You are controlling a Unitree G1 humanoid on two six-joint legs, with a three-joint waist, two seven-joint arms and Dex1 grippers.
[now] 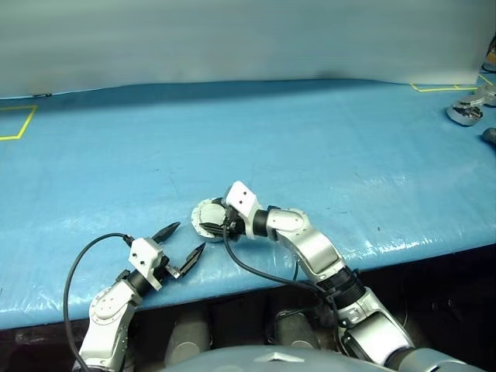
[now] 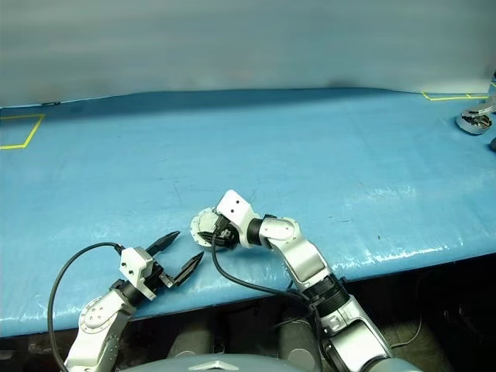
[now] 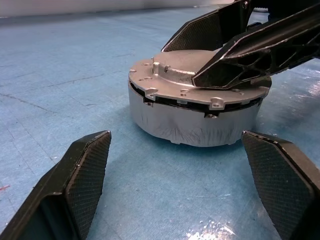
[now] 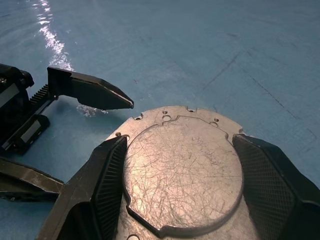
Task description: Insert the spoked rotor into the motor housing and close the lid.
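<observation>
Your right pincer [image 1: 208,221] reaches in over the motor housing [image 3: 192,117], which sits on the blue bench [image 1: 310,139] near its front edge, a little ahead of the robot's middle. The lid [image 4: 182,172] lies flat on top of the housing: a scratched silver plate with a raised round centre and small holes and notches around its rim. In the right wrist view the two fingers [image 4: 107,187] stand on opposite sides of the lid's raised centre, partly spread, and they look to be pressed against its edges. In the left wrist view those same black fingers lie low across the top of the lid, so you can take the right pincer as touching it; whether it truly clamps it or merely rests there is hard to judge from these angles.

A thin dark seam shows between the lid's rim and the housing wall below it, so the lid may not be fully seated.

Your left pincer [image 1: 185,242] hovers just short of the housing, on the robot's left of it, pointing level toward it. Its fingers [image 3: 87,182] are spread wide apart, though not as wide as the housing, and they hold and touch nothing.

A few silver parts [image 1: 465,112] lie at the far right corner of the bench, well apart from the work.
</observation>
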